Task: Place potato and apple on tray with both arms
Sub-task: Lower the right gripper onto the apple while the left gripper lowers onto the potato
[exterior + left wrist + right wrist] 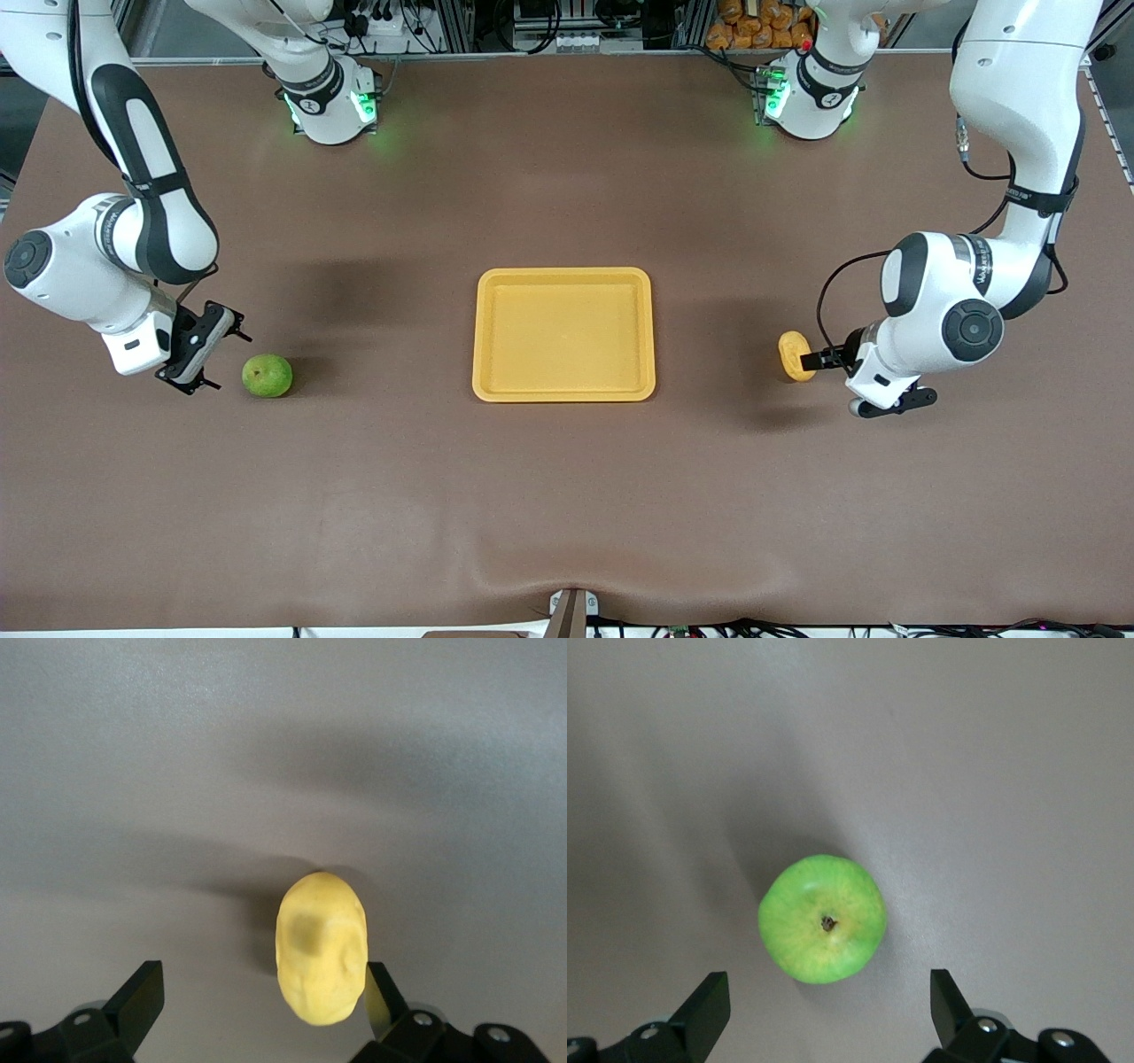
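Note:
The yellow-orange tray [483, 337] lies empty at the table's middle. The green apple [267, 376] sits on the table toward the right arm's end. My right gripper [225, 359] is open beside it; in the right wrist view the apple [823, 919], stem dimple up, lies just ahead of the open gripper [828, 990], untouched. The yellow potato [796, 355] lies toward the left arm's end. My left gripper [810, 362] is open at it; in the left wrist view the potato [321, 946] lies partly inside the open gripper [261, 988], close against one finger [379, 992].
The brown table mat [567, 496] spreads bare around the tray. The arm bases [330, 97] stand along the table's edge farthest from the front camera. Orange items [753, 22] sit off the table past that edge.

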You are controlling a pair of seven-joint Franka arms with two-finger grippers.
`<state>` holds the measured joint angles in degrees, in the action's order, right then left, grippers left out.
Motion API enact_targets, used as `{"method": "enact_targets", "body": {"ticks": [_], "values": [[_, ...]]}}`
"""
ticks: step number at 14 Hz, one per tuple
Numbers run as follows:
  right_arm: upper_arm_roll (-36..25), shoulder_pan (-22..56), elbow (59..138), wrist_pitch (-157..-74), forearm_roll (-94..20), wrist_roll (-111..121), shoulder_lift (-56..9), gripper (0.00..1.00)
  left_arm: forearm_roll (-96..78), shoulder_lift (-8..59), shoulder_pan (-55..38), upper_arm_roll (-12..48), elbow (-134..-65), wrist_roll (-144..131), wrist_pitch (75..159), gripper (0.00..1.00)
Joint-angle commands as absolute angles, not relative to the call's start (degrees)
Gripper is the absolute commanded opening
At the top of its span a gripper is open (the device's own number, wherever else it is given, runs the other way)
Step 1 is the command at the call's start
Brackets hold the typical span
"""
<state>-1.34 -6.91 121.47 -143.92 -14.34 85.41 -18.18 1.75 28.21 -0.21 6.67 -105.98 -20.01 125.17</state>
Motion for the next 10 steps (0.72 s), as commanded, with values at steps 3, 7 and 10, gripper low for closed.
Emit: {"method": "enact_targets", "body": {"ticks": [3, 7, 10], "values": [[-0.79, -7.91, 123.05, -145.55, -15.21, 86.13, -18.72, 1.00, 2.55, 29.09, -0.70, 7.12, -107.58, -22.32, 128.76, 1.00], [-0.53, -7.73, 123.05, -145.55, -15.29, 86.22, -20.65, 1.00, 2.46, 29.71, -1.93, 7.29, -107.49, -22.59, 128.93, 1.00], [-0.44, -7.56, 123.05, -145.55, -15.29, 87.62, -20.92, 1.00, 2.37, 30.93, -2.90, 7.29, -107.49, -23.99, 130.69, 1.00]]}}
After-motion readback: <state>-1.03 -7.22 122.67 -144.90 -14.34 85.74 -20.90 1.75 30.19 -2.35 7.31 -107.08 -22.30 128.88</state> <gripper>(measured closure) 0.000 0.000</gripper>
